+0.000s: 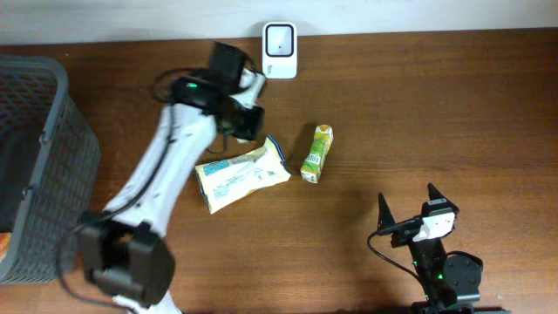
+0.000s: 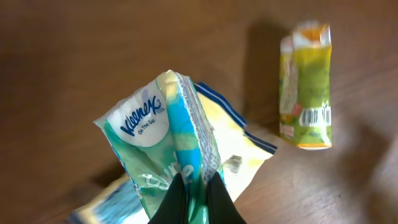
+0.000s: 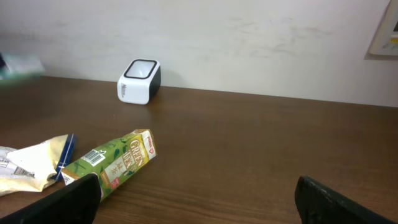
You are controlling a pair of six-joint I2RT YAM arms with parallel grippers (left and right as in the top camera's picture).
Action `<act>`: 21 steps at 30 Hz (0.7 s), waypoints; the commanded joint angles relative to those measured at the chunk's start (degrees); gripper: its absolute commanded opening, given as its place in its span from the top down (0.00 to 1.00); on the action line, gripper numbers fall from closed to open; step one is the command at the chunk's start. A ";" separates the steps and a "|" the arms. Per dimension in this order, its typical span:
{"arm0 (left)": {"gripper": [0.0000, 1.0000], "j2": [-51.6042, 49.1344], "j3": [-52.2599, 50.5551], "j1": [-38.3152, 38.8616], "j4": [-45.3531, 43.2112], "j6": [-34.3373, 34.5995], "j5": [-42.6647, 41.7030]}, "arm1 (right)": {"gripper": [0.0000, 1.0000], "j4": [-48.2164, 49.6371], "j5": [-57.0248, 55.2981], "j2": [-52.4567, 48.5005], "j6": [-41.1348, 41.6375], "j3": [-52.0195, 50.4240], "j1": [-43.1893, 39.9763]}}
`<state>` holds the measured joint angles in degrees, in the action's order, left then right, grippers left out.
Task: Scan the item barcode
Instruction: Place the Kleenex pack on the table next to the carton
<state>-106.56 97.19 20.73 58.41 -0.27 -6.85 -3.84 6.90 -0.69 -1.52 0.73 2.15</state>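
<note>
My left gripper (image 2: 194,180) is shut on a green and blue Kleenex tissue pack (image 2: 161,143) and holds it in the air above the table. In the overhead view the left gripper (image 1: 245,119) sits just below and left of the white barcode scanner (image 1: 280,39), and the arm hides the pack. From the right wrist the scanner (image 3: 139,81) stands by the back wall, and the held pack (image 3: 18,65) shows as a blur at the far left. My right gripper (image 1: 408,202) rests open near the front right, its fingers (image 3: 68,199) holding nothing.
A green tea carton (image 1: 317,153) lies mid-table, barcode (image 2: 316,116) showing. A yellow snack packet (image 1: 241,174) lies just left of it, beneath the held pack. A grey mesh basket (image 1: 35,166) stands at the left edge.
</note>
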 commanded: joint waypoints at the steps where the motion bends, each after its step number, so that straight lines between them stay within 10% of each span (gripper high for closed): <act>1: 1.00 -7.15 -0.46 5.46 -1.44 -1.09 -1.14 | 0.01 -0.09 -0.07 0.33 0.07 -0.42 0.46; 5: 0.95 -12.55 -0.46 9.62 -5.42 -1.05 -1.11 | 0.01 -0.09 -0.07 0.33 0.07 -0.42 0.46; 8: 0.06 -13.11 -0.39 10.38 -8.35 -1.05 -1.05 | 0.01 -0.09 -0.07 0.33 0.07 -0.42 0.46; 9: 0.01 -13.09 0.04 10.21 -8.46 -1.05 -0.83 | 0.01 -0.09 -0.07 0.33 0.07 -0.42 0.46; 21: 0.01 4.22 22.58 -9.49 9.42 -1.03 -0.66 | 0.01 -0.09 -0.07 0.33 0.07 -0.42 0.46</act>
<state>-111.18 117.40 18.20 67.11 -0.89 -7.33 -3.84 6.90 -0.69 -1.52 0.73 2.15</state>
